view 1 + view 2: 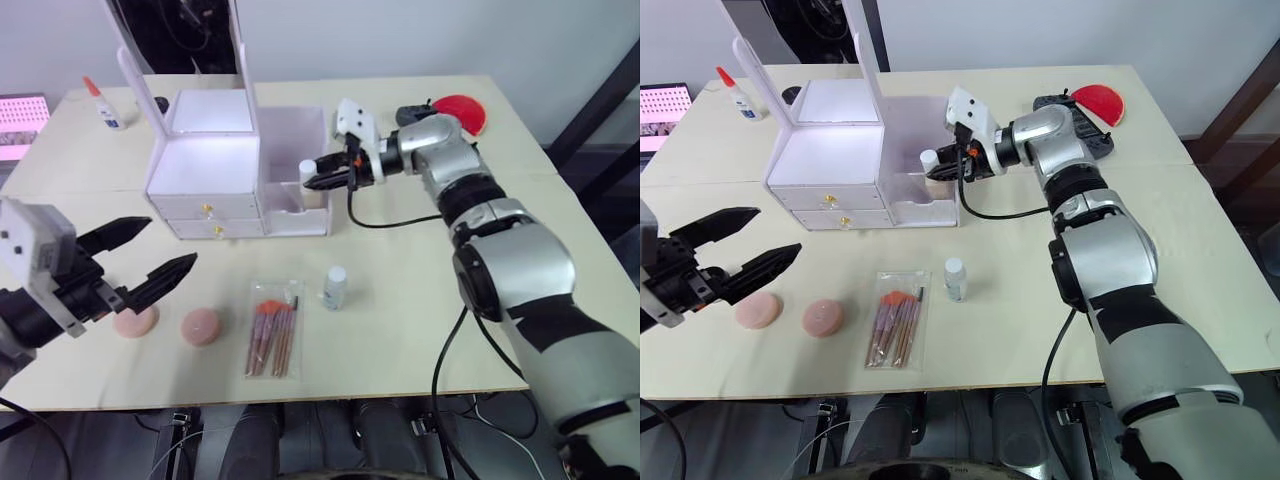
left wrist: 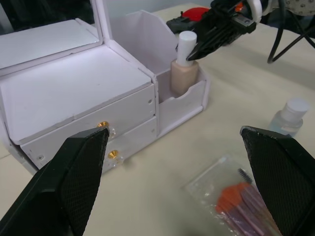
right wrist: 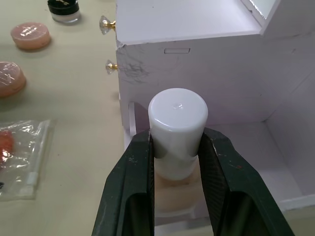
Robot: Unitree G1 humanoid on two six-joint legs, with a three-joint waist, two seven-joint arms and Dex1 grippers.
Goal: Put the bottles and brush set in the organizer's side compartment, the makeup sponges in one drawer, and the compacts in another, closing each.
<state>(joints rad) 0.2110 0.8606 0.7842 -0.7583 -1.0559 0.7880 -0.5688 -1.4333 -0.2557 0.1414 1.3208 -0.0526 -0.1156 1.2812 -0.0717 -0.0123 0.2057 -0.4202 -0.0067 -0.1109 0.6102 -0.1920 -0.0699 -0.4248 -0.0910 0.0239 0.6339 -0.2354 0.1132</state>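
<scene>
The white organizer (image 1: 205, 165) stands at the back centre with its mirror lid up and both drawers (image 2: 93, 132) shut. My right gripper (image 1: 310, 183) is shut on the neck of a beige bottle (image 2: 183, 73) with a white cap (image 3: 177, 120), which stands upright in the front of the side compartment (image 1: 295, 135). A small clear bottle (image 1: 335, 287) and the bagged brush set (image 1: 273, 340) lie on the table in front. Two pink round makeup sponges (image 1: 201, 326) (image 1: 135, 322) lie to their left, just under my open left gripper (image 1: 172, 241). A red half-round thing and a long black device (image 1: 412, 113) lie at the back right.
A glue bottle (image 1: 103, 105) and a small black-lidded jar (image 1: 158, 103) stand at the back left behind the organizer. The right arm's black cable (image 1: 385, 222) trails across the table right of the organizer. The table's front edge (image 1: 300, 400) runs just past the brush set.
</scene>
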